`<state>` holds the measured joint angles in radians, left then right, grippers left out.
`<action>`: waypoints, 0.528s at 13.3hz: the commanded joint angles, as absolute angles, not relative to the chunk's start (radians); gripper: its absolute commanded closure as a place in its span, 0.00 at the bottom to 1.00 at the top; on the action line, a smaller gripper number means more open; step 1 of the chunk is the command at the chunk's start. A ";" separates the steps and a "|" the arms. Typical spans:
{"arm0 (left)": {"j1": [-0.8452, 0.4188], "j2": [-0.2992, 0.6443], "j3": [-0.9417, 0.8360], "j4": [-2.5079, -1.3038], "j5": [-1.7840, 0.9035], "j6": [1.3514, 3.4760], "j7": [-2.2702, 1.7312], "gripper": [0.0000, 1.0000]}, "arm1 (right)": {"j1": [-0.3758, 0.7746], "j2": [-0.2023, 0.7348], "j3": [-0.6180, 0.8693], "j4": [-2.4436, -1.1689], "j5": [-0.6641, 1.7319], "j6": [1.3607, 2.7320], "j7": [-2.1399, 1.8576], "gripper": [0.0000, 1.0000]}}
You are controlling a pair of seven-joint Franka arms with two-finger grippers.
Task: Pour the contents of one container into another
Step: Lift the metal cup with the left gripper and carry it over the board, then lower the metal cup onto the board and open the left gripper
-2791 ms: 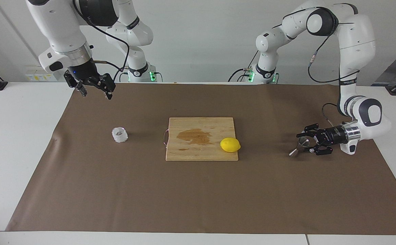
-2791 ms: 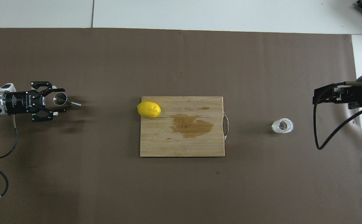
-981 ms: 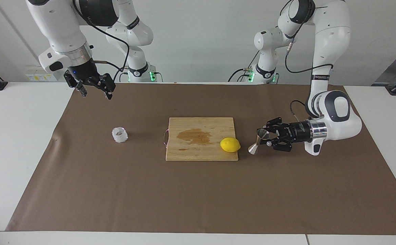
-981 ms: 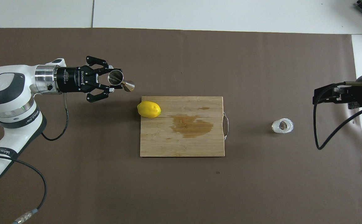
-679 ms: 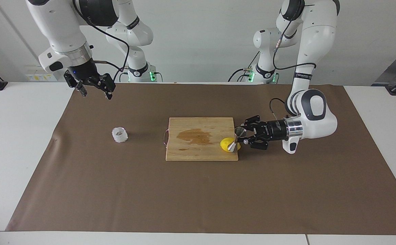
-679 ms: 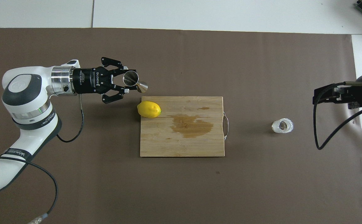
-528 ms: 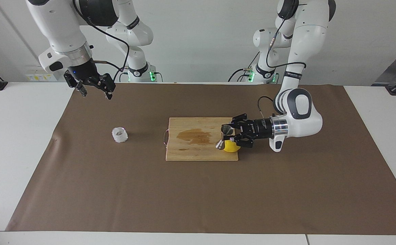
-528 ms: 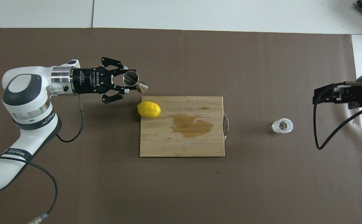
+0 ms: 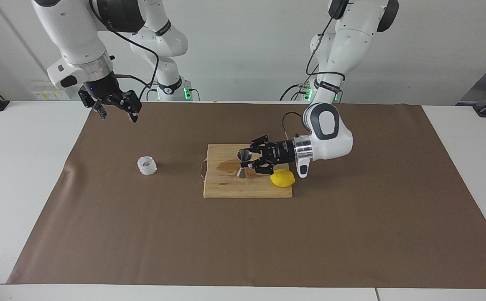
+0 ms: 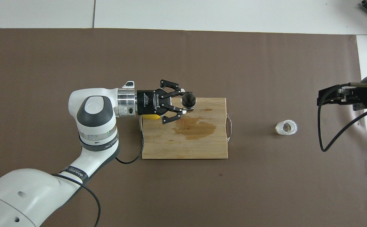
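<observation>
The steel hourglass jigger (image 9: pixel 243 164) stands upright in my left gripper (image 9: pixel 249 161), which is shut on its waist, well above the wooden cutting board (image 9: pixel 247 189) by the wet stain (image 9: pixel 230 166). Its base does not touch the board. From overhead the jigger (image 10: pixel 188 100) shows its open mouth between the left gripper's (image 10: pixel 185 101) fingers. The whitish glass cup (image 9: pixel 147 165) stands on the brown mat toward the right arm's end of the table, also in the overhead view (image 10: pixel 286 127). My right gripper (image 9: pixel 115 109) waits open, raised over the mat's edge.
A yellow lemon (image 9: pixel 282 178) lies on the board's end toward the left arm, mostly covered by the left gripper's body from overhead (image 10: pixel 151 117). The board (image 10: pixel 186 148) has a metal handle (image 10: pixel 229 127) at its end toward the cup. The right gripper (image 10: pixel 328 96) partly shows overhead.
My left gripper has carried the jigger from the left arm's end of the table, past the lemon, to over the board, and turned it upright. The right arm and the cup have not moved.
</observation>
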<state>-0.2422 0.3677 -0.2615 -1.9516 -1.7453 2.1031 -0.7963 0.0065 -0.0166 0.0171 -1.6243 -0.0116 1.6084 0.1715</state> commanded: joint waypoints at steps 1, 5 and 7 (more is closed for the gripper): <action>-0.310 0.304 -0.244 -2.045 -1.854 2.175 -0.686 1.00 | -0.008 -0.020 0.023 -1.615 0.009 1.591 0.150 0.00; -0.374 0.293 -0.242 -2.098 -1.975 2.221 -0.586 1.00 | -0.008 -0.020 0.023 -1.615 0.008 1.591 0.149 0.00; -0.388 0.288 -0.242 -2.117 -2.029 2.235 -0.554 1.00 | -0.008 -0.020 0.023 -1.615 0.009 1.591 0.149 0.00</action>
<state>-0.3614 0.3373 -0.2597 -2.0659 -1.9759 2.2087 -0.5874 0.0065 -0.0166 0.0171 -1.6243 -0.0116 1.6084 0.1715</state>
